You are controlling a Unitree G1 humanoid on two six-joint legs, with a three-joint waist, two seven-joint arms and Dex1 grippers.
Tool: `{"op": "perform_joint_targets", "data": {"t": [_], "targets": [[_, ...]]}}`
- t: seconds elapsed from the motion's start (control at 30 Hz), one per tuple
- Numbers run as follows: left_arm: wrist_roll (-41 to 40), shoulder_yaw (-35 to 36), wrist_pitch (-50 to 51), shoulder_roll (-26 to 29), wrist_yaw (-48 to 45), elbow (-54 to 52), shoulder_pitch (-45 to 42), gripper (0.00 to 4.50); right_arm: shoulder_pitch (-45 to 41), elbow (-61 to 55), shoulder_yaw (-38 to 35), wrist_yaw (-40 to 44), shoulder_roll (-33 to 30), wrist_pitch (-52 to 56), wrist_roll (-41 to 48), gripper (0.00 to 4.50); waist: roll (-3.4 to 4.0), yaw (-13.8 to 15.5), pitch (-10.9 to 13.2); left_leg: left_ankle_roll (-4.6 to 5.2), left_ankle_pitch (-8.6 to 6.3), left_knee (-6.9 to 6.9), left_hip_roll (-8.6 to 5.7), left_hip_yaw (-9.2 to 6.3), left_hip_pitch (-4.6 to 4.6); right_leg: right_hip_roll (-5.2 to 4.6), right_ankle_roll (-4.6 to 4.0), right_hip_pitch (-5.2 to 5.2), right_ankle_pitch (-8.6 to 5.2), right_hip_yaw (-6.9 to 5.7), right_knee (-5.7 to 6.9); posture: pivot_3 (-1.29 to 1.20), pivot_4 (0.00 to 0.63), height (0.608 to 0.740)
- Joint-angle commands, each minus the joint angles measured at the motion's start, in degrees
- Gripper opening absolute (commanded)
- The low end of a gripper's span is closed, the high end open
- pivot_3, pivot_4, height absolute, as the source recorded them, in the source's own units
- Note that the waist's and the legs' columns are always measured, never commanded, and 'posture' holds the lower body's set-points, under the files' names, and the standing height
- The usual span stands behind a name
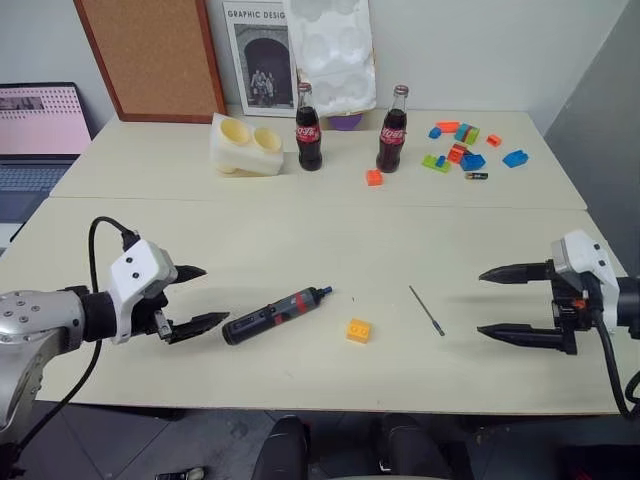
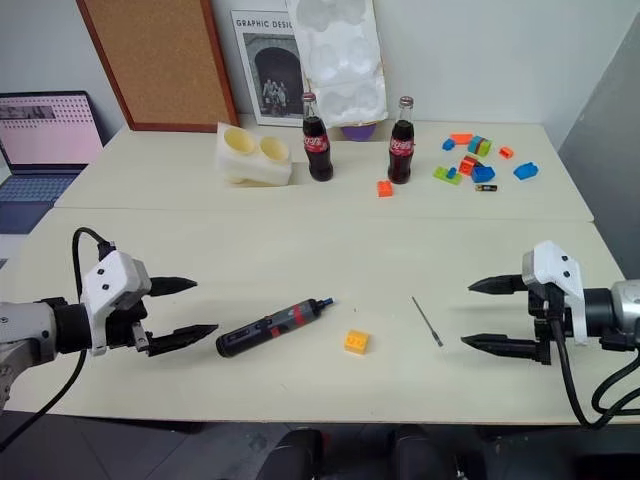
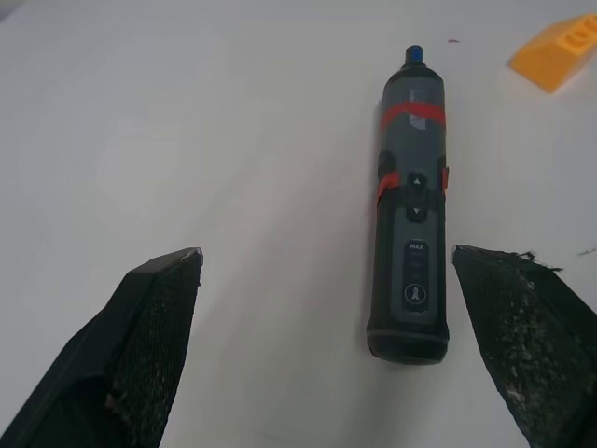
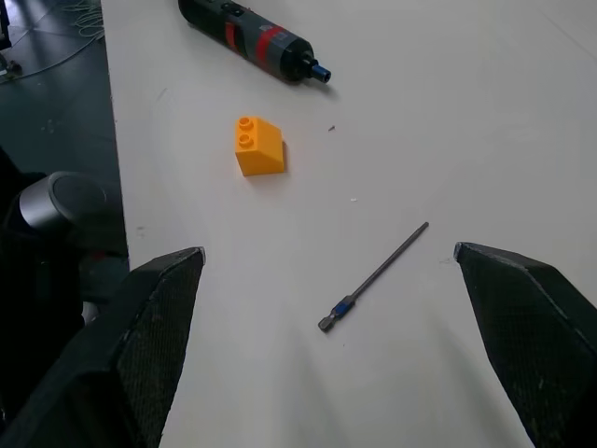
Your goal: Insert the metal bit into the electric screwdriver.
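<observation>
Two end effectors, left [image 1: 197,298] and right [image 1: 498,303], gape wide, empty | right wrist: metal bit [image 4: 373,276] has blue band | left wrist: electric screwdriver [image 3: 411,205] buttons, red band, blue tip

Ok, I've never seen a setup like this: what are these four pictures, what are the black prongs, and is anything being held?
It is a two-armed humanoid robot at a pale table. Two pictures come from cameras in its head, looking down over both arms. The other two come from a camera on each wrist, looking along that hand's two black fingers.

The left hand and right hand are both open and hold nothing. The electric screwdriver lies in front of the left hand, and the metal bit lies in front of the right. An orange toy brick sits between them. Farther back stand two cola bottles, a white foam holder and more coloured bricks.
</observation>
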Motion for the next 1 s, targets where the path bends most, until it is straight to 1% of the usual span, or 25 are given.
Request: {"op": "perform_joint_targets", "data": {"t": [0.03, 0.1, 0.2, 0.27, 0.3, 0.37, 0.4, 0.63, 0.8, 0.93, 1.0], "targets": [[-1.1, 2.5, 0.5, 0.8, -0.8, -1.2, 0.5, 4.45, -0.6, 0.8, -0.5, 2.2, -1.7, -1.3, -0.3, 4.50, 0.00, 0.0, 0.0, 0.00, 0.00, 0.00, 0.00, 0.00, 0.00, 0.00, 0.00, 0.00, 0.00, 0.00, 0.00, 0.00, 0.150, 0.740], [0.5, 2.3, -0.4, 1.5, -0.5, -1.1, 1.2, 4.45, -0.7, 1.8, -0.4, 3.1, -2.3, -2.1, -1.0, 4.50, 0.00, 0.0, 0.0, 0.00, 0.00, -0.01, 0.00, 0.03, 0.00, 0.00, 0.00, 0.00, 0.00, 0.01, -0.01, 0.00, 0.150, 0.740], [-0.9, 2.5, 1.7, 1.6, 0.2, -2.5, 0.4, 4.45, -2.1, 1.6, 0.8, 2.6, -1.6, -2.0, -0.5, 4.50, 0.01, 0.0, 0.0, 0.00, 0.00, 0.00, 0.02, 0.03, 0.01, 0.01, 0.00, -0.01, 0.00, 0.01, 0.00, 0.00, 0.150, 0.740], [-0.9, 2.2, 1.1, 1.9, -0.7, -3.2, 0.5, 4.45, -1.9, 1.0, 1.5, 2.9, -1.3, -2.2, -0.5, 4.50, 0.00, 0.0, 0.0, 0.00, 0.00, 0.00, 0.02, 0.04, 0.03, 0.01, -0.01, -0.01, 0.01, 0.02, 0.02, 0.00, 0.150, 0.740], [-1.9, 2.5, 0.9, 1.6, -1.2, -3.0, -0.1, 4.45, -2.0, 1.1, 1.8, 2.8, -1.3, -2.3, -0.6, 4.50, 0.01, 0.0, 0.0, 0.00, 0.00, 0.00, 0.02, 0.03, 0.03, 0.01, -0.02, 0.00, 0.01, 0.01, 0.02, 0.00, 0.150, 0.740], [-5.0, 3.6, 3.8, 0.3, 0.3, -2.3, -2.6, 4.45, -2.9, 1.6, 2.4, 2.7, -1.2, -2.5, -0.7, 4.50, 0.02, 0.0, 0.0, 0.00, 0.00, 0.00, 0.02, 0.04, 0.02, 0.01, -0.02, 0.00, 0.01, 0.02, 0.02, 0.00, 0.150, 0.740], [-5.3, 3.7, 3.5, 0.4, -0.3, -2.3, -2.7, 4.45, -3.2, 1.8, 2.8, 2.6, -1.0, -2.6, -0.7, 4.50, 0.01, 0.0, 0.0, 0.00, 0.00, 0.01, 0.02, 0.04, 0.01, 0.00, -0.02, -0.01, 0.01, 0.01, 0.02, 0.00, 0.150, 0.740], [-2.5, 1.6, 0.7, 2.6, -2.2, -3.2, -2.4, 4.45, -5.5, 2.3, 4.8, 2.7, -0.5, -3.7, -1.0, 4.50, 0.02, 0.0, 0.0, 0.00, 0.00, -0.01, 0.02, 0.08, 0.02, 0.02, 0.00, -0.03, 0.02, 0.03, 0.01, 0.00, 0.150, 0.740], [-4.5, 0.5, 1.2, 2.5, -3.4, -4.7, -4.0, 4.45, -6.3, 0.8, 5.2, 2.0, 0.8, -3.3, 0.5, 4.50, 0.02, 0.0, 0.0, 0.00, 0.00, 0.00, 0.02, 0.08, 0.01, 0.01, -0.01, -0.02, 0.01, 0.03, 0.01, 0.00, 0.150, 0.740], [-4.0, -1.2, -0.5, 2.7, -4.6, -5.7, -5.3, 4.45, -8.0, -1.6, 8.2, 0.3, 2.3, -1.8, 0.7, 4.50, 0.02, -0.1, 0.0, 0.00, 0.00, 0.01, 0.03, 0.07, 0.03, 0.03, -0.01, -0.02, 0.02, 0.04, 0.05, 0.00, 0.150, 0.740], [-3.9, -2.4, -1.3, 2.4, -5.1, -6.3, -5.9, 4.45, -8.6, -3.2, 10.9, -1.5, 3.7, -0.9, 0.1, 4.50, 0.02, 0.0, 0.0, 0.00, 0.00, 0.01, 0.03, 0.09, 0.03, 0.03, 0.00, -0.02, 0.03, 0.05, 0.04, 0.00, 0.150, 0.740]]}}
